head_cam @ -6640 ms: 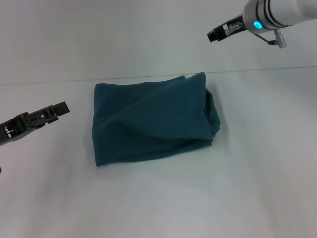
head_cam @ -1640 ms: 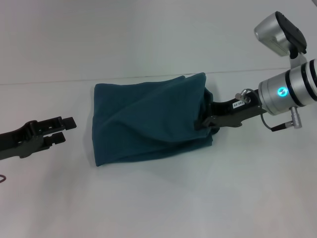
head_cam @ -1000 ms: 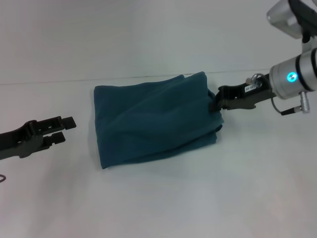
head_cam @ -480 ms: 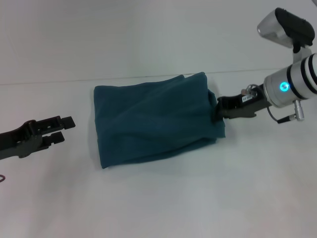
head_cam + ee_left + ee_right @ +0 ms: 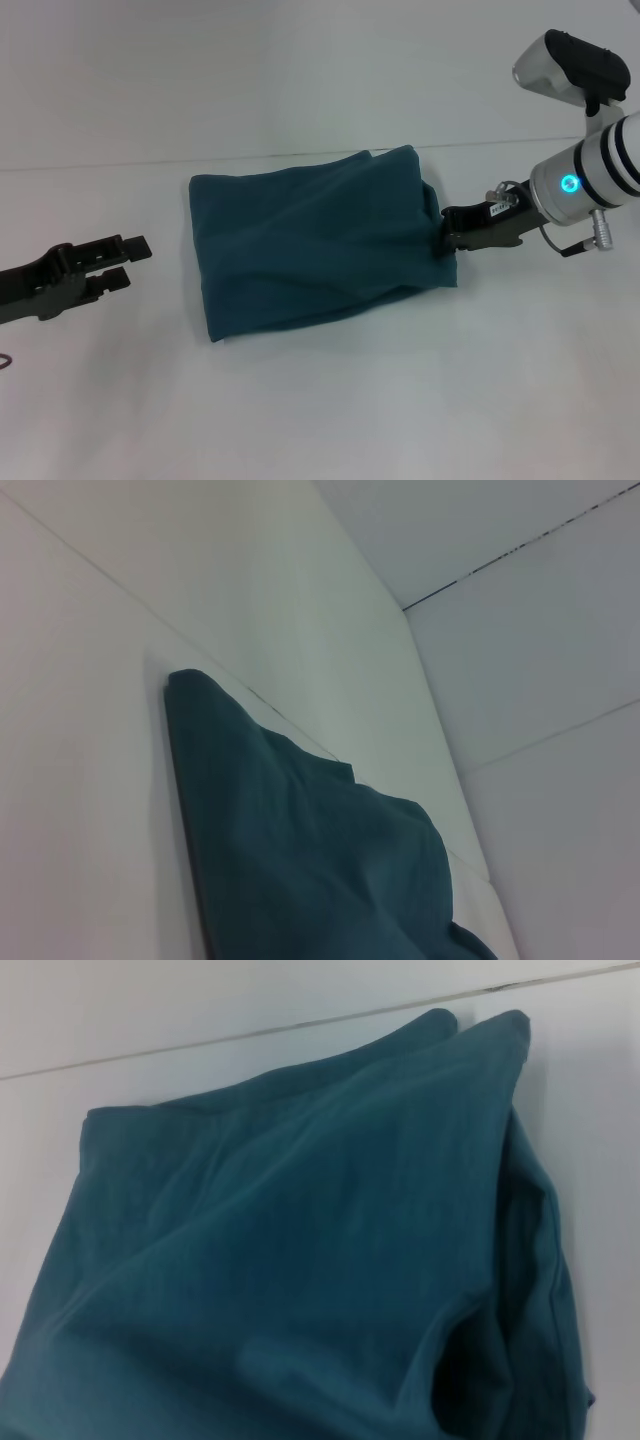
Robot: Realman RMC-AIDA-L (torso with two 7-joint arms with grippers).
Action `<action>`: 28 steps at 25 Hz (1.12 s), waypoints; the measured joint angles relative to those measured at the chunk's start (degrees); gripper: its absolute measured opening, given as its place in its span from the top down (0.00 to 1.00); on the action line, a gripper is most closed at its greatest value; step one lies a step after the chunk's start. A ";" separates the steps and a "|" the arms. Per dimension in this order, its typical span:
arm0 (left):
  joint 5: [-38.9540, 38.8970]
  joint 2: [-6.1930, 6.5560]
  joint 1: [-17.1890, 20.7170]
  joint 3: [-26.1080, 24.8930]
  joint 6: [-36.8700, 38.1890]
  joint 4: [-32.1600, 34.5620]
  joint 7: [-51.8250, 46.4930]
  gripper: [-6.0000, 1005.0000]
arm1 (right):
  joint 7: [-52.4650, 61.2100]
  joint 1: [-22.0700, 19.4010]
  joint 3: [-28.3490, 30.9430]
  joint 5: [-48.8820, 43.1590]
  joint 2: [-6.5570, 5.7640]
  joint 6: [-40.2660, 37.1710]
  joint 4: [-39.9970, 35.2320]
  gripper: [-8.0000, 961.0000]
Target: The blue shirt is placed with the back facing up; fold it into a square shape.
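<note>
Where the white tabletop (image 5: pixel 330 400) spreads before us, we see the blue shirt (image 5: pixel 315 240) lying near its middle, folded into a rough, rumpled rectangle with creases running across it. At the shirt's right edge, our right end effector (image 5: pixel 447 238) is clenched on a bunch of the fabric, its arm reaching in from the right. Well apart from the shirt on the left, our left end effector (image 5: pixel 130 261) hangs low over the tabletop with its fingers parted, holding nothing.
</note>
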 joint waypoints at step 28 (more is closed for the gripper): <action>-0.08 0.02 0.06 -0.14 -0.42 0.09 0.25 0.29 | 3.25 -1.13 1.84 3.85 0.05 -8.08 -11.39 0.55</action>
